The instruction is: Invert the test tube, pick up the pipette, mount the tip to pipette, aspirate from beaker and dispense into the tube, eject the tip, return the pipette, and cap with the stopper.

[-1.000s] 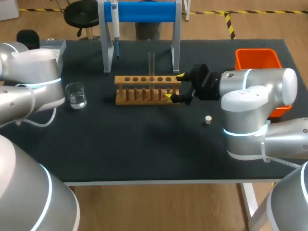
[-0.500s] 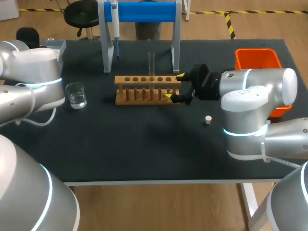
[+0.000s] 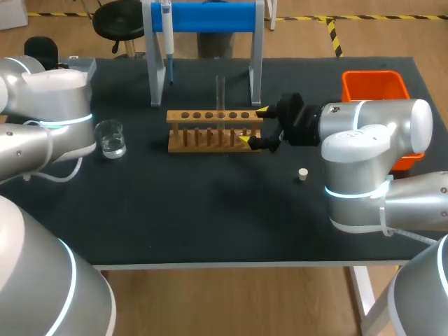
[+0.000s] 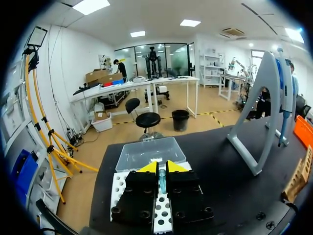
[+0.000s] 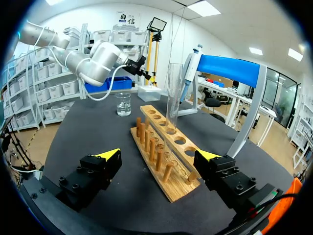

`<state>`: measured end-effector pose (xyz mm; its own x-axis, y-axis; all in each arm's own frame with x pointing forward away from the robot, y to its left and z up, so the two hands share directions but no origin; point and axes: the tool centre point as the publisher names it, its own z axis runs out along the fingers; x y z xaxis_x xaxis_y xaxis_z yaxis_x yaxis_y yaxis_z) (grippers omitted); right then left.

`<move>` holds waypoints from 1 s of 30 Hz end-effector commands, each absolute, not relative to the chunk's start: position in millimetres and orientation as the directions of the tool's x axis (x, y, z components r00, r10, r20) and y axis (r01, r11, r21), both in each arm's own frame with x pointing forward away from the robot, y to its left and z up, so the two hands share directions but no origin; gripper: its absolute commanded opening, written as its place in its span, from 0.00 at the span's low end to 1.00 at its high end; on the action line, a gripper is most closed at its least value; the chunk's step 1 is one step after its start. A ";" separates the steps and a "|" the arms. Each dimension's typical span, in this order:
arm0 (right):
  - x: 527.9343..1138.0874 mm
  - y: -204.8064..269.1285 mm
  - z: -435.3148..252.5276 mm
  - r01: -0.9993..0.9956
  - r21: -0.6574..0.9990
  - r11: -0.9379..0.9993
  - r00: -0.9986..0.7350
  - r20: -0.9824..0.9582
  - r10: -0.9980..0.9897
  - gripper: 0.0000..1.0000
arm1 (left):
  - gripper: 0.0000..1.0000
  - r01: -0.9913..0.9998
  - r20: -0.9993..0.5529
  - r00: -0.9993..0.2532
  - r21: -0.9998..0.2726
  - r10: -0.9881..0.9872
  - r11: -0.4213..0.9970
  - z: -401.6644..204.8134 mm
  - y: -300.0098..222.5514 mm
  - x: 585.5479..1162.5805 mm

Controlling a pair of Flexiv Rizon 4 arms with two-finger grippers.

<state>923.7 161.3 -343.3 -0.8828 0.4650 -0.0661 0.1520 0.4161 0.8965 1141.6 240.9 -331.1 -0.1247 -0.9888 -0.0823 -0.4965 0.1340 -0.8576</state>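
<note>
A clear test tube stands upright in the wooden rack. My right gripper is open at the rack's right end, one finger on each side of it, touching nothing; in the right wrist view the tube rises ahead of the open gripper. The pipette hangs on the blue stand. My left gripper is shut on a small bluish pipette tip just above the white tip box; in the head view its arm hides it. The beaker and white stopper rest on the mat.
The pipette stand rises behind the rack. An orange bin sits at the table's right edge beside my right arm. The tip box's clear lid lies just beyond the left gripper, at the far left corner.
The left arm has shifted slightly at the far left corner. The right arm and the rack have stayed still.
</note>
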 end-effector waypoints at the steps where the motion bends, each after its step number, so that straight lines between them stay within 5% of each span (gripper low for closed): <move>1: 923.0 161.5 -343.8 0.151 0.897 0.415 -0.882 -0.067 0.466 1.00 | 0.00 -0.500 -0.086 -0.123 -0.855 -0.989 0.137 -328.3 240.4 1141.2; 30: 923.0 161.5 -343.8 0.151 0.897 0.415 -0.882 -0.067 0.466 1.00 | 0.00 -0.465 -0.142 -0.097 -0.869 -0.985 0.171 -299.1 234.6 1134.8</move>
